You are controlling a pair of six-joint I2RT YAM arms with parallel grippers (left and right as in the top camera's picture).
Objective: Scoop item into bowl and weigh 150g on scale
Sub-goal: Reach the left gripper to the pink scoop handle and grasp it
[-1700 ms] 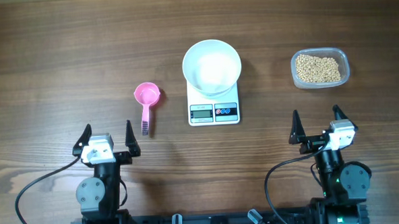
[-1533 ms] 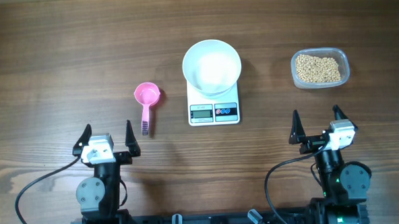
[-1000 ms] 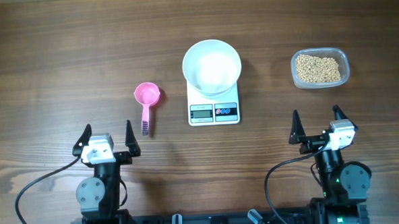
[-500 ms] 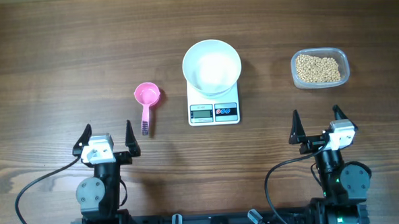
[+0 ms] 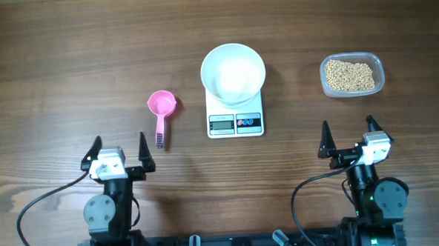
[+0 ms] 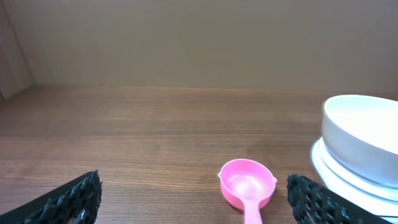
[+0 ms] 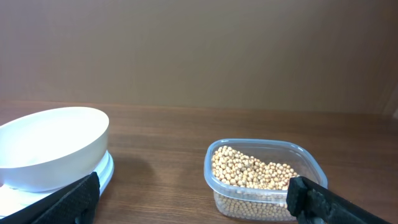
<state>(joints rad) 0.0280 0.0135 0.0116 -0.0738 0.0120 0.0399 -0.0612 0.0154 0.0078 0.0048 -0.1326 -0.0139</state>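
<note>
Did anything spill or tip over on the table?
No, nothing looks wrong. The beans are all inside their clear tub. The white bowl sits upright and empty on the scale. The pink scoop lies empty, apart from the scale.

The overhead camera looks straight down from well above, taking in the whole worktop [image 5: 53, 56]. Each wrist camera sits well above the surface, facing 12 o'clock. Both wrist views share the bowl [image 6: 364, 130] on the scale [image 6: 339, 179], also seen from overhead.
</note>
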